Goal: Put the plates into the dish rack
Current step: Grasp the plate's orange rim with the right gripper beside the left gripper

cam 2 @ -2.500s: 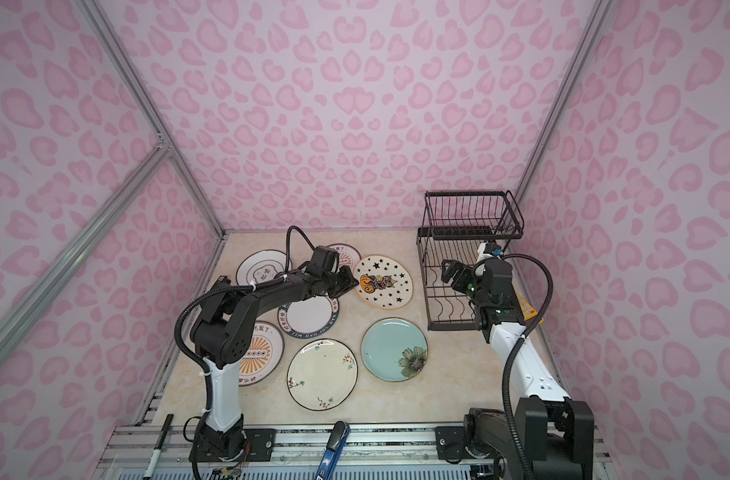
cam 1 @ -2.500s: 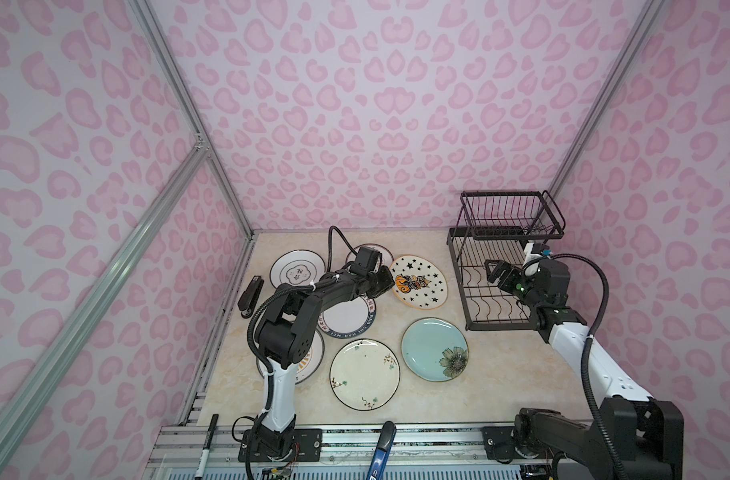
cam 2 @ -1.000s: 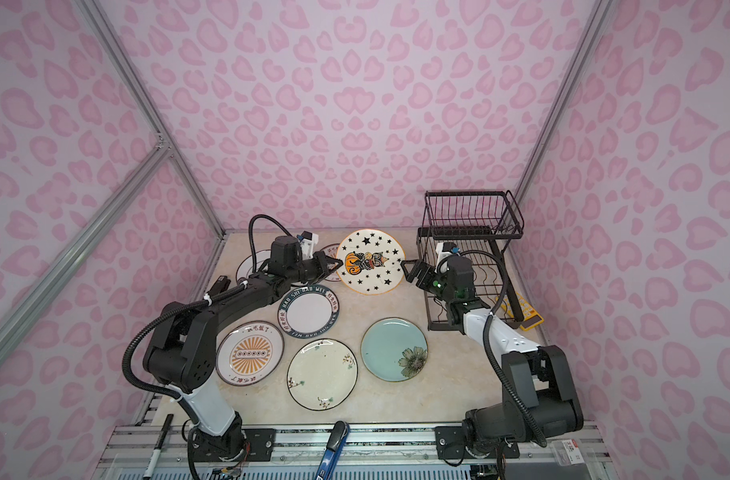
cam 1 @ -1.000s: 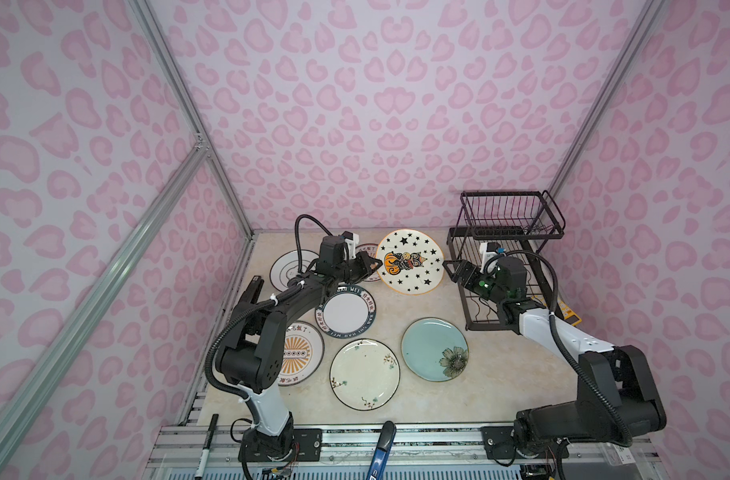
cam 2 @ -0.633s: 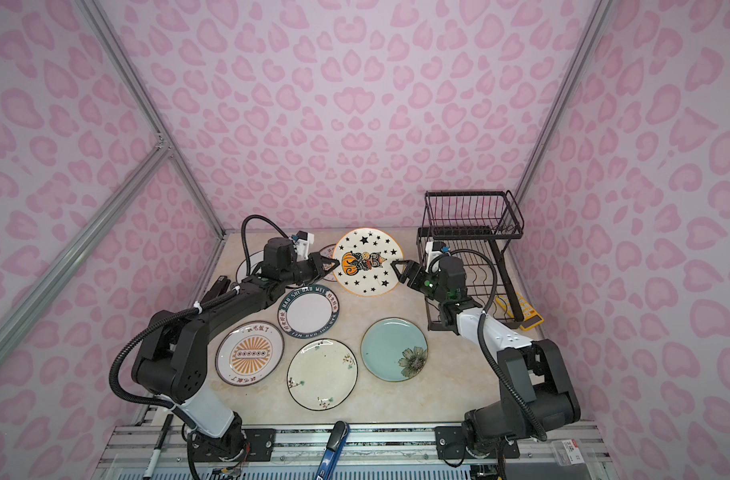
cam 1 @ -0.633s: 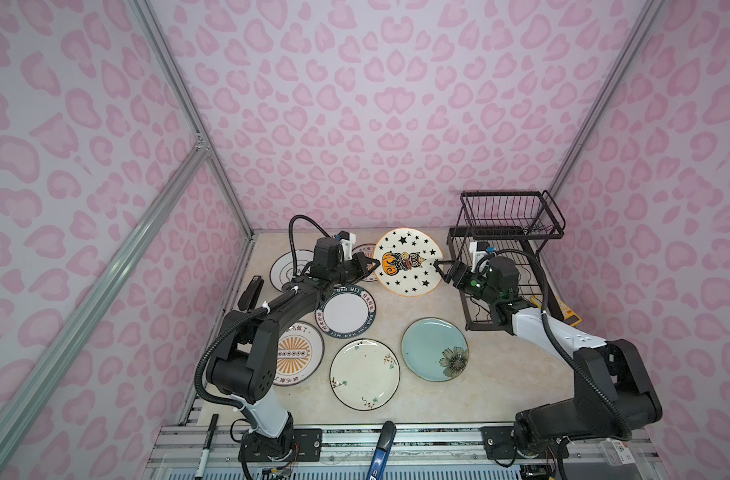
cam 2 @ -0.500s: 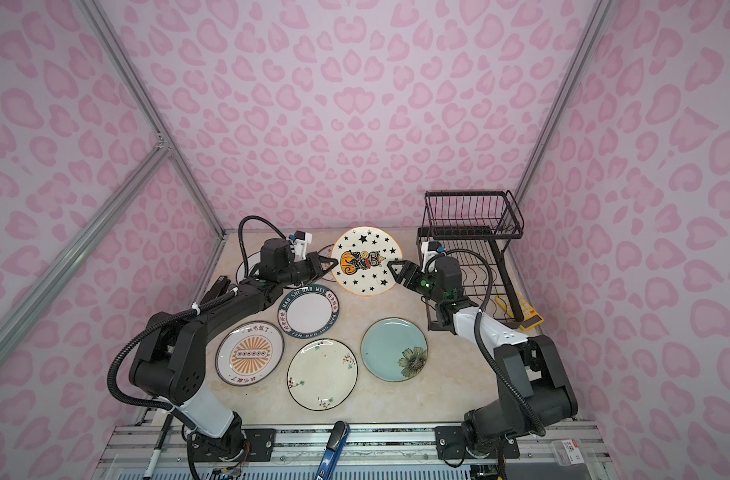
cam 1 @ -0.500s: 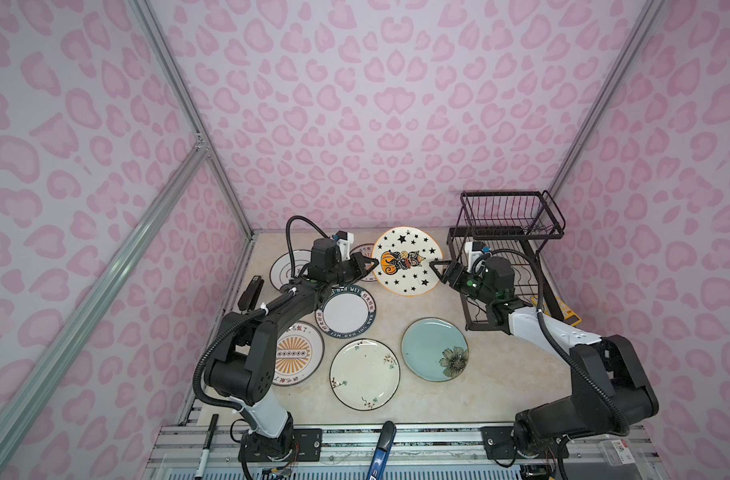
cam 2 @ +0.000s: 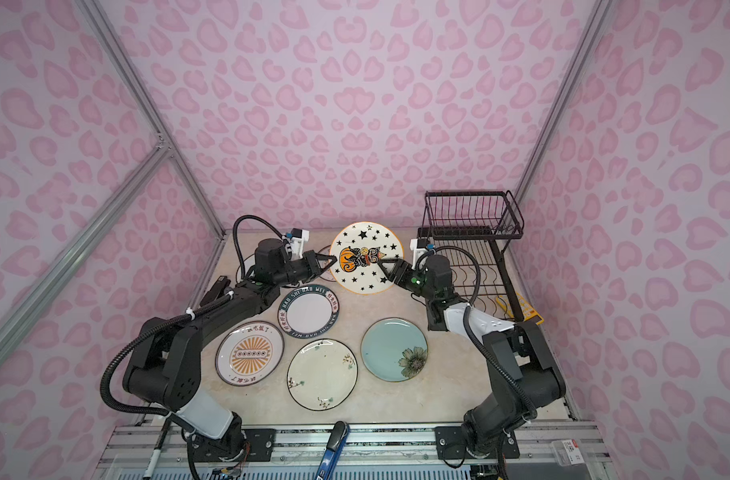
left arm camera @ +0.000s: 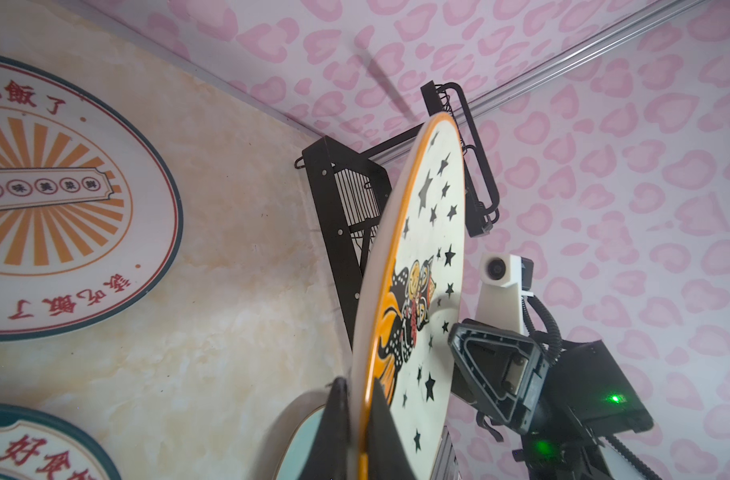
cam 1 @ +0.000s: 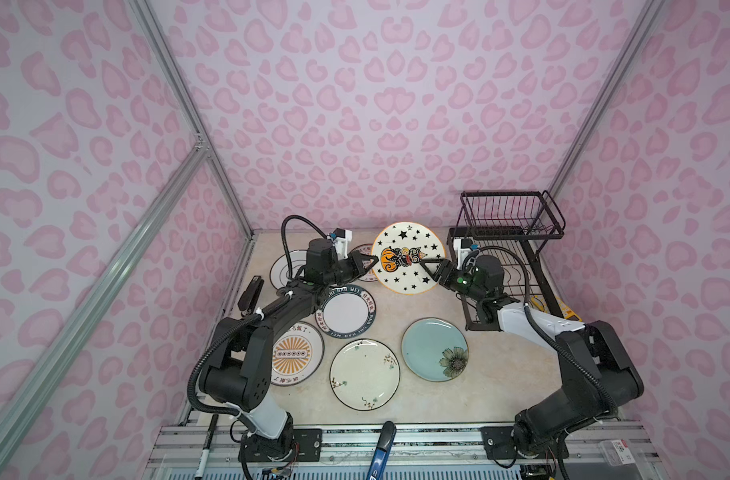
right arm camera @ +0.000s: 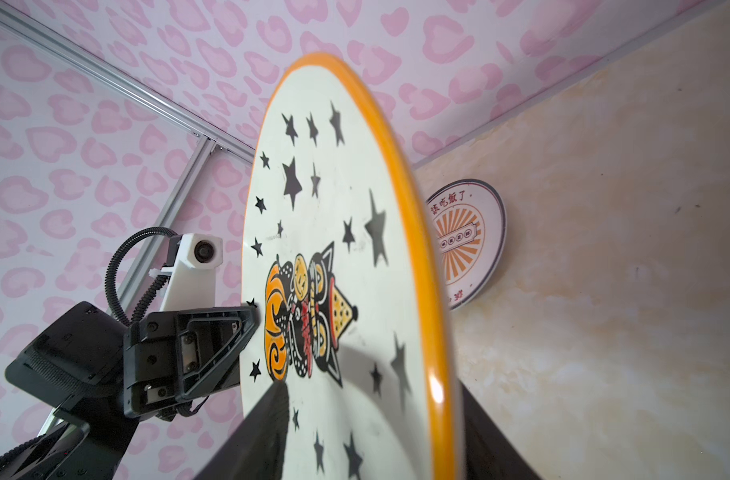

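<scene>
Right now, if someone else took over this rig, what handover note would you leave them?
Left gripper: shut on the starry plate at its rim, holding it upright above the table.
Right gripper: jaws straddle the opposite rim; grip unclear.
Other six plates lie flat on the table; the dish rack holds none.
Done: one plate lifted. Left: probably hand it over, then slot all seven.

Robot-lab test cell, not a home: pink heart-print wall panels [cam 1: 355, 104] on aluminium framing [cam 1: 180, 108], beige marble-look table [cam 1: 430, 399], left arm [cam 1: 247, 357] and right arm [cam 1: 583, 374] bolted to a slotted metal rail [cam 1: 438, 442] along the table's near edge.
</scene>
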Robot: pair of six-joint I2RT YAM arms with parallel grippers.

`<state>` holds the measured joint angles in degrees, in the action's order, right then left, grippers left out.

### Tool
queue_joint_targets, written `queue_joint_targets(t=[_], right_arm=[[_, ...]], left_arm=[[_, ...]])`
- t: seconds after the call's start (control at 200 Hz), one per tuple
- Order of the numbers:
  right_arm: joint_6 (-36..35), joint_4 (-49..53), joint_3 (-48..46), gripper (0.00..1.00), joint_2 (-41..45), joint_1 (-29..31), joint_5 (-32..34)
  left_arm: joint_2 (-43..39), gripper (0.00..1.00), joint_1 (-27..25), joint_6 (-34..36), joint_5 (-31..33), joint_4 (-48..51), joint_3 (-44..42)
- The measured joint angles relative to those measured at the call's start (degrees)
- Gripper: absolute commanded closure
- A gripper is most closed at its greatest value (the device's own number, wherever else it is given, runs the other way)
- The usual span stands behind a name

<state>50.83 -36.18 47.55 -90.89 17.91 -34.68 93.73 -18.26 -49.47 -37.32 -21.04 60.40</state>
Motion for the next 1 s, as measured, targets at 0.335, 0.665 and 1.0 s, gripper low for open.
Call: queue_joint_targets(t=[0.335,0.665,1.0], right_arm=[[2.58,-3.43,0.39,0.64,-1.64,0.15,-1.55],[5.75,-4.57,0.9,0.97,-1.6,0.35,-1.57],[6.93,-4.66,1.01,1.0,-1.2,0.35,-1.51]], left_arm=[[-0.22,0.98,0.22,0.15,-0.35,-0.28,-0.17],[-0.22,0.98,0.5,0.15,-0.22,-0.68,-0.46],[-0.22,0.69,0.52,0.04,-0.15,-1.64,-0.5]])
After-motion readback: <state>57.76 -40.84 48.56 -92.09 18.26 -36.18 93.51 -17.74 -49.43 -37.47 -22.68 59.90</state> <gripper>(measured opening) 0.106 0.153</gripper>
